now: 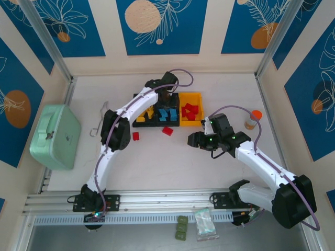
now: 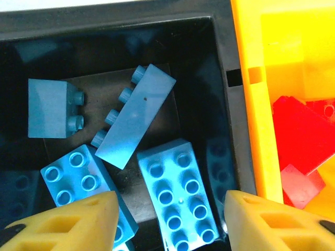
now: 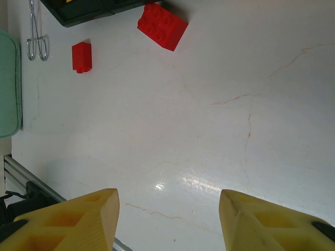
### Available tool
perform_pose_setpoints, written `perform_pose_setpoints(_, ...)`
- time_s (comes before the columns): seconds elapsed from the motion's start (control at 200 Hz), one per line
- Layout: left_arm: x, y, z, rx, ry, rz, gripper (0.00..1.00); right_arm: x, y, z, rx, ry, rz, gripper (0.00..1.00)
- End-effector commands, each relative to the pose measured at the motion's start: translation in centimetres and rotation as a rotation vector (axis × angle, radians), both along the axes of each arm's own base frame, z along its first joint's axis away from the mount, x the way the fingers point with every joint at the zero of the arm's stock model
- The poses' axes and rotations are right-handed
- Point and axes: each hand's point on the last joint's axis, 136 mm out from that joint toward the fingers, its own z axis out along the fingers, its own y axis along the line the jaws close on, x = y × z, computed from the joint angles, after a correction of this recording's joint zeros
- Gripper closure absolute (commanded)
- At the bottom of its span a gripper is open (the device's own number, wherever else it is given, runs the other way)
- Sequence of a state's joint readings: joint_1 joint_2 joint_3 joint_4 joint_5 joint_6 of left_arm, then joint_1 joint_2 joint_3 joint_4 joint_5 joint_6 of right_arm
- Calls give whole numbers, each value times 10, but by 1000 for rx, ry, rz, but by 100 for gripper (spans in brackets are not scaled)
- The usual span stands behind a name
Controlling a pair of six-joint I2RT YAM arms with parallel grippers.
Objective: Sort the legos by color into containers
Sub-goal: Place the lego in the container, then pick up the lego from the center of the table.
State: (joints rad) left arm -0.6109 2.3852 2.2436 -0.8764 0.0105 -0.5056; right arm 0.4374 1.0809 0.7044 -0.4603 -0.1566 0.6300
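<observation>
Currently I see my left gripper [image 2: 168, 208] spread and empty above the middle black plastic bin [image 2: 157, 26], where blue studded plastic bricks [image 2: 178, 193] lie. My right gripper [image 3: 168, 209], likewise spread, hovers over the white table [image 3: 220, 120], where a larger red brick [image 3: 162, 26] and a smaller red brick [image 3: 81, 56] lie.

Three bins [image 1: 191, 95], two loose red bricks [image 1: 167, 130], one bottle [image 1: 253, 119].
</observation>
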Motion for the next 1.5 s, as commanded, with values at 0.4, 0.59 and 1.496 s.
perform_pose_setpoints(0.4,-91,67,65,-2,-107,16,41,-3,30,4,-20,-39,90,39)
perform_pose_setpoints(0.59,-140,122,40,85,-83,83,39,0,55,14,-11,-87,176,39)
perform_pose_setpoints(1.496,-141,187,-77,196,19,264,43,-3,106,18,-72,-103,295,40)
